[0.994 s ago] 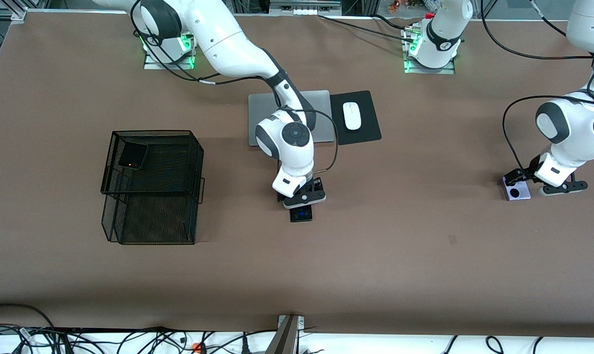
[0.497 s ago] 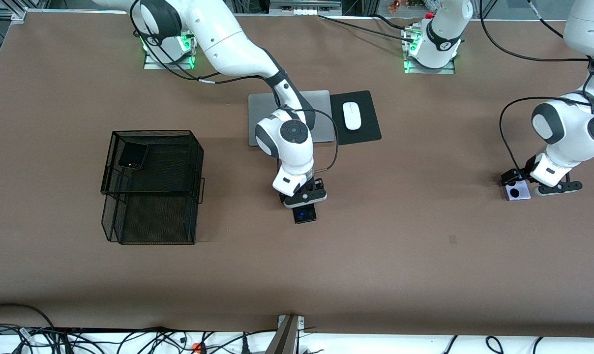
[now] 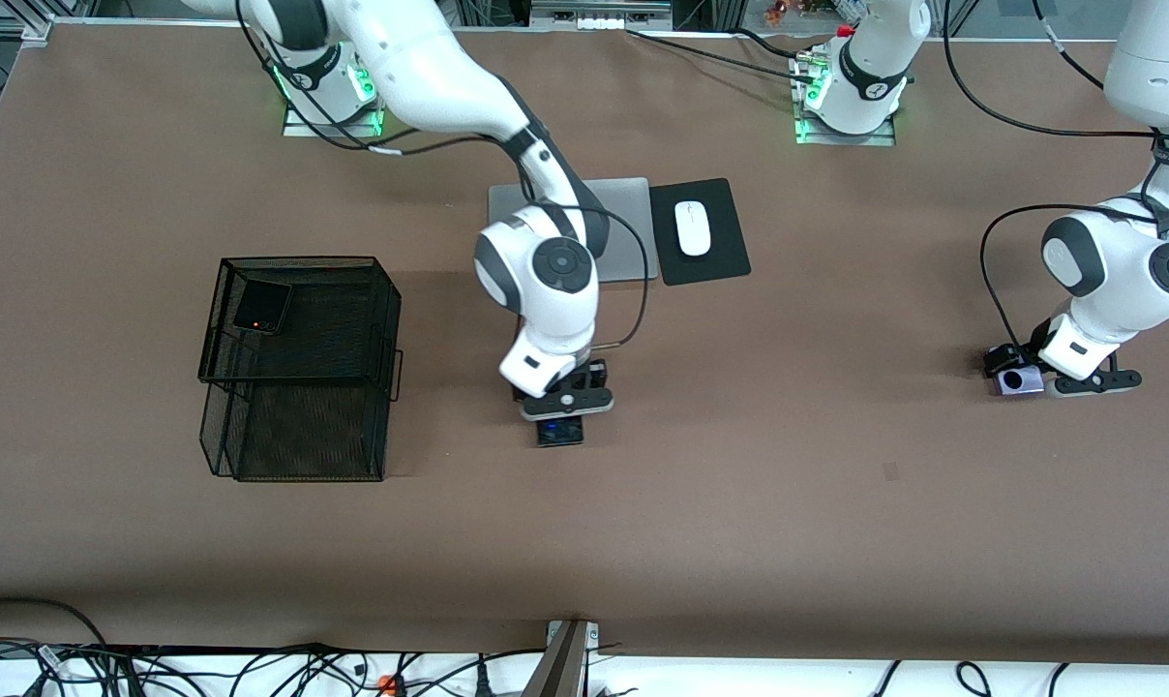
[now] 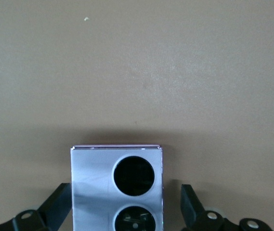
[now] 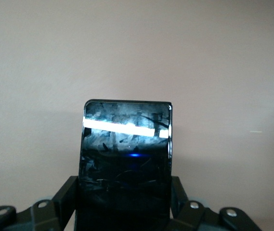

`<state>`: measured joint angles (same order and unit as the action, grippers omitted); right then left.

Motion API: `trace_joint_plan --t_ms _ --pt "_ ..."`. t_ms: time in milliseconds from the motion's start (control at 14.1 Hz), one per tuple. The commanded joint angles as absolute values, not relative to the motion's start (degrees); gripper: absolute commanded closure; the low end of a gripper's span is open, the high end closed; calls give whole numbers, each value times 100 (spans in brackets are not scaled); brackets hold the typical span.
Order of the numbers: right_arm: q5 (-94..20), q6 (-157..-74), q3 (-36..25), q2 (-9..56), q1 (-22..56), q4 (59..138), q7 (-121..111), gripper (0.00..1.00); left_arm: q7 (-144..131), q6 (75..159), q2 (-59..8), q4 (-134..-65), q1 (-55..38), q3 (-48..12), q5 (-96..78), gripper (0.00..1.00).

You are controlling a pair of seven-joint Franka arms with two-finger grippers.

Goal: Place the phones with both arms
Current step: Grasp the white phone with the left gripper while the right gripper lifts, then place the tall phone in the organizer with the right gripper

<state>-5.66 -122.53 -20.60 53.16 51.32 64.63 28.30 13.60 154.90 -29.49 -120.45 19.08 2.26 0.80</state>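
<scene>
Three phones are in my views, and two of them sit at my end effectors. My right end effector [image 3: 562,411] is over the middle of the brown surface [image 3: 788,503], its fingers [image 5: 65,195] pressed against both long edges of the longer black slab phone [image 3: 559,430], so I read it as clamped on that phone; in the right wrist view the slab phone [image 5: 125,159] juts out from between the fingers with a small blue light on its glossy face. My left end effector [image 3: 1054,379] is low at the left arm's end of the surface, its fingers [image 4: 190,204] spread wide on either side of the lilac-white phone [image 3: 1018,379]. In the left wrist view this phone [image 4: 117,187] lies flat on the surface with its two black circles facing up, and I see a gap between it and at least one finger, so nothing is gripped there. The small black flip phone [image 3: 261,306] lies on the upper tier of the black mesh tray [image 3: 299,363], toward the right arm's end. Nearer the arm bases I see the silver laptop [image 3: 623,223] with a white mouse [image 3: 693,227] on a black mouse pad [image 3: 715,261] beside it.
</scene>
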Motion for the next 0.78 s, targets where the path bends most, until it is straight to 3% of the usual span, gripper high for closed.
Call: trace_joint_plan --t_ms 0,355,710 --pt "-580 -11393 -1969 4406 4642 6679 1982 77 1616 15486 -3067 -11830 1960 229 44 0" --pt "-571 -9775 -2459 3526 4307 6933 1398 77 1670 15582 -3234 -11786 2057 229 44 0" --pt "-510 -10211 -2909 1894 4307 9319 870 77 1661 15670 -3331 -11786 2065 228 9 0"
